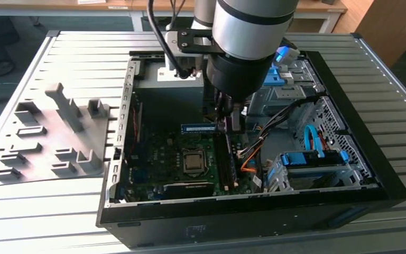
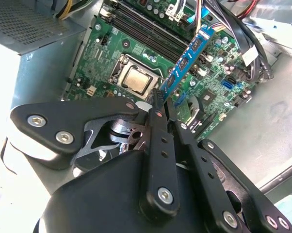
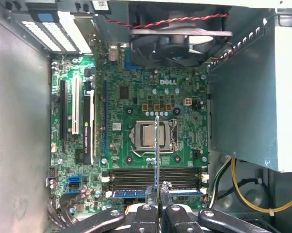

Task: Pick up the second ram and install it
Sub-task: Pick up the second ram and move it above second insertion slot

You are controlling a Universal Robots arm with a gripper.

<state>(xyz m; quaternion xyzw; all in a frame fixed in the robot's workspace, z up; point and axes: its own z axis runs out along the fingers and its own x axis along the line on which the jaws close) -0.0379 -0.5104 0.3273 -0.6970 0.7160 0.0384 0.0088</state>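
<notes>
The second ram (image 2: pixel 189 53) is a blue-green stick with black chips, and my gripper (image 2: pixel 163 102) is shut on it near its middle. The stick hangs in the air inside the open computer case, above the motherboard (image 3: pixel 136 97). In the first wrist view the second ram (image 3: pixel 157 145) appears edge-on, crossing over the processor socket (image 3: pixel 151 135) and the black memory slots (image 3: pixel 131 175), with the gripper (image 3: pixel 158 188) near its middle. One slot holds a blue-green stick (image 3: pixel 131 193). In the exterior view the gripper (image 1: pixel 228 117) stands over the far end of the memory slots with the second ram (image 1: pixel 197 127) sticking out toward that view's left.
A grey moulded tray (image 1: pixel 48 143) lies on the slatted table at the exterior view's left. Inside the case (image 1: pixel 372 174) are a fan (image 3: pixel 180 41), a grey power supply box (image 3: pixel 248 97), loose cables (image 1: pixel 259 145) and blue drive bays (image 1: pixel 308 161).
</notes>
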